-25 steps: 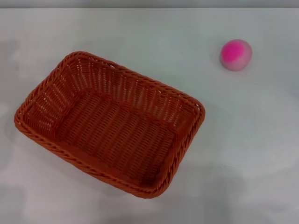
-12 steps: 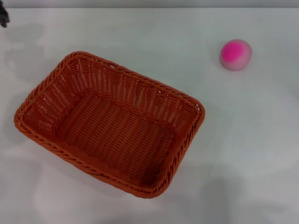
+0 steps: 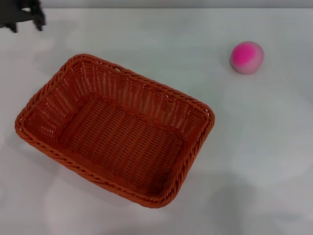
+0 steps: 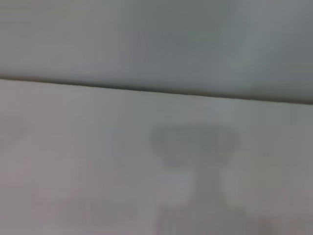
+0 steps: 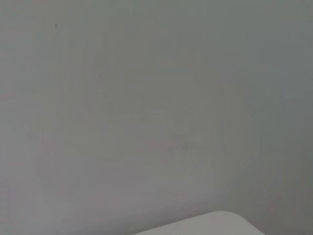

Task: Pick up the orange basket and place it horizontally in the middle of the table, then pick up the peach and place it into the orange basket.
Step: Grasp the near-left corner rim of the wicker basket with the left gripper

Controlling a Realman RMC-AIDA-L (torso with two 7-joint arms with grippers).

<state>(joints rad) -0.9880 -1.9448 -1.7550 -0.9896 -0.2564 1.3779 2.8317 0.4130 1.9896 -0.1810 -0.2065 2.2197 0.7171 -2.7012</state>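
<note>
From the head camera, you were looking down on the white table [image 3: 254,147]. The orange basket [image 3: 115,129] sat on it, left of centre, open side up and turned at a slant, so that its long sides ran from the far left toward the near right. Its woven floor and sloping slatted walls were in plain sight, and nothing lay inside it.

The peach [image 3: 247,57] rested on the table at the far right, well apart from the basket. It was bright pink on top and paler along its lower edge.

The left gripper [image 3: 24,22] showed only as a dark shape at the far left corner of the head view, above the table and apart from the basket. Two short dark prongs pointed down with a gap between them, touching nothing, so the hand was released and empty.

The left wrist camera gave you only blurred pale tabletop with a dark edge line across it. The right wrist camera showed plain grey. The right gripper was out of sight.
</note>
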